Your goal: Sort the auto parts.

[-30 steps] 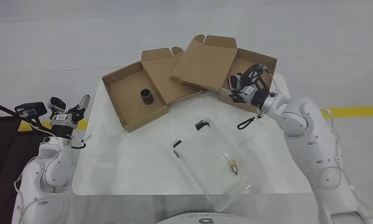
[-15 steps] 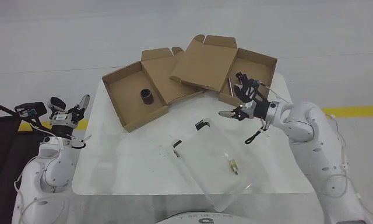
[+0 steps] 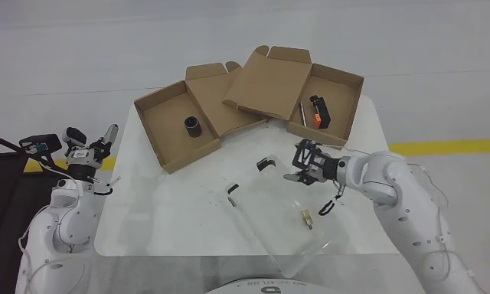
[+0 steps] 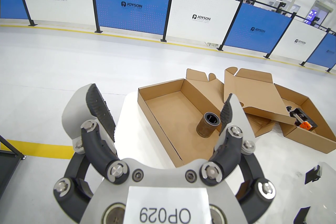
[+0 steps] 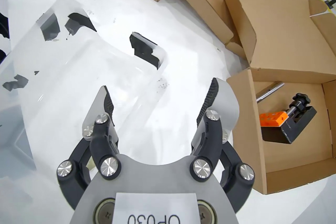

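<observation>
Right claw: ribbed dark pads spread wide, nothing held, hung over rim of clear moulded plastic tray on white desk. Black vise with orange block laid beside slim metal rod in right-hand cardboard box. Dark cylindrical bearing stood upright in left-hand box. Left claw: spread, empty, beside desk edge. One second earlier, right claw was placed over right-hand box; since withdrawn to tray.

Pale grey floor with a yellow line, fenced by blue-and-white panels.
</observation>
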Robot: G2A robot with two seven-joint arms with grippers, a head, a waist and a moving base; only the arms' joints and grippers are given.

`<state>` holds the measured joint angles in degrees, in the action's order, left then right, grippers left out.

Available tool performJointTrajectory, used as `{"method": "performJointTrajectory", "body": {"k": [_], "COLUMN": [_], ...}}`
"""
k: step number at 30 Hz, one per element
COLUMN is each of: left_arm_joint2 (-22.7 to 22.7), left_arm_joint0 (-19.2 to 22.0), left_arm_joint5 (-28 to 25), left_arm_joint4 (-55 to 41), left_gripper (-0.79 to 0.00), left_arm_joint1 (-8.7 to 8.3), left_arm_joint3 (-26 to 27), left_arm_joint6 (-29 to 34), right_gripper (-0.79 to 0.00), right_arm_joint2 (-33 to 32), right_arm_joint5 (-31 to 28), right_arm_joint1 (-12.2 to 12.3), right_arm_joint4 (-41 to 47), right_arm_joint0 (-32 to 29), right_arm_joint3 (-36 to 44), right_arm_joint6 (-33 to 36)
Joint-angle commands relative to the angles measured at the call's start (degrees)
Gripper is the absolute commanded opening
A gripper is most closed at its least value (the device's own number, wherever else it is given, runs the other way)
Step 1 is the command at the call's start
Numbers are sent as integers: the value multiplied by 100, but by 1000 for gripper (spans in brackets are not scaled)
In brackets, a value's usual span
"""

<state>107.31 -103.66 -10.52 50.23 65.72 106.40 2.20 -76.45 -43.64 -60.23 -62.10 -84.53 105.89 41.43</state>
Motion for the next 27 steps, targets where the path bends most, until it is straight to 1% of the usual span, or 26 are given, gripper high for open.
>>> {"method": "performJointTrajectory", "body": {"k": [1,3,4,8,10,12,20,23,27], "left_arm_joint2": [0,0,0,0,0,0,0,0,0], "left_arm_joint0": [0,0,0,0,0,0,0,0,0], "left_arm_joint5": [0,0,0,0,0,0,0,0,0], "left_arm_joint4": [0,0,0,0,0,0,0,0,0], "left_gripper": [0,0,0,0,0,0,0,0,0], "left_arm_joint1": [0,0,0,0,0,0,0,0,0], "left_arm_joint3": [0,0,0,0,0,0,0,0,0], "left_arm_joint6": [0,0,0,0,0,0,0,0,0], "right_gripper": [-268,-317,-372,-449,-594,-785,-785,-785,-785], "right_arm_joint2": [105,175,192,256,412,594,1227,1571,1986], "right_arm_joint5": [161,229,249,205,187,227,302,133,221], "right_arm_joint1": [-5,-4,-1,12,-4,-24,-92,-135,-226], "right_arm_joint4": [-83,-124,-145,-210,-210,-258,-646,-995,-1106], "right_arm_joint0": [46,85,110,312,506,673,1074,1349,1675], "right_arm_joint3": [-74,-158,-218,-400,-478,-529,-370,-329,-380], "right_arm_joint6": [96,183,230,350,432,538,673,601,527]}}
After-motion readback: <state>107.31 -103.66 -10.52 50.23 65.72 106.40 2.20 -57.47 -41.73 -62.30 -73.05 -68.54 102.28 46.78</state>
